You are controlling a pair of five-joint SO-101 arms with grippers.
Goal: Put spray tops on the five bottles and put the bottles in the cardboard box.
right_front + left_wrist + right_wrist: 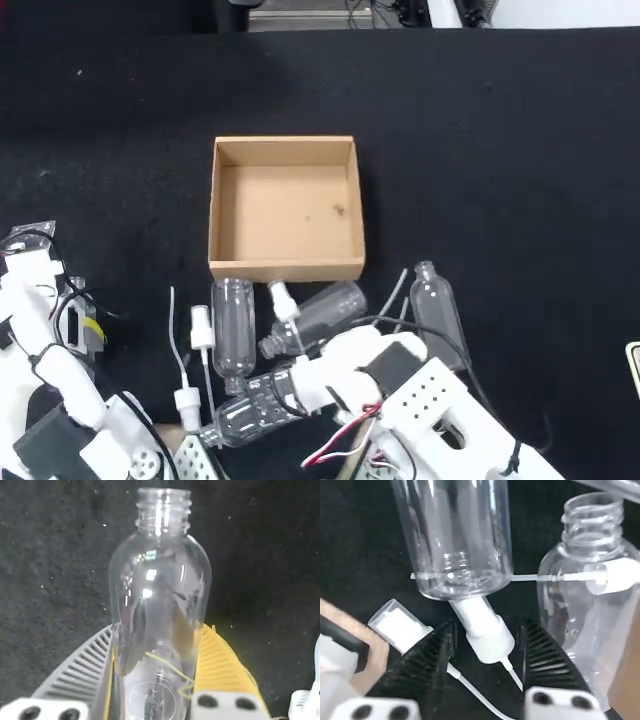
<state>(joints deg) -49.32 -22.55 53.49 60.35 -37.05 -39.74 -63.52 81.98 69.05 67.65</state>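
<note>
The open cardboard box (285, 210) stands mid-table with nothing inside. In front of it lie clear uncapped bottles (233, 325) (318, 316) (436, 302) and loose white spray tops (203, 328) (283, 300) (187, 402). My left gripper (157, 630) is shut on a clear bottle (159, 580), its open neck pointing away; that bottle (255, 405) lies at the left edge. My right gripper (488, 626) is open, its black fingers on either side of a white spray top (485, 630) without touching it. Just beyond are a bottle base (455, 540) and an open bottle neck (592, 520).
A second spray top (400, 625) lies beside my right gripper's finger. A thin dip tube (550, 577) crosses the neighbouring bottle. Both arms crowd the front edge, the right arm (420, 400) over the bottles. Black cloth (500, 150) lies bare around the box.
</note>
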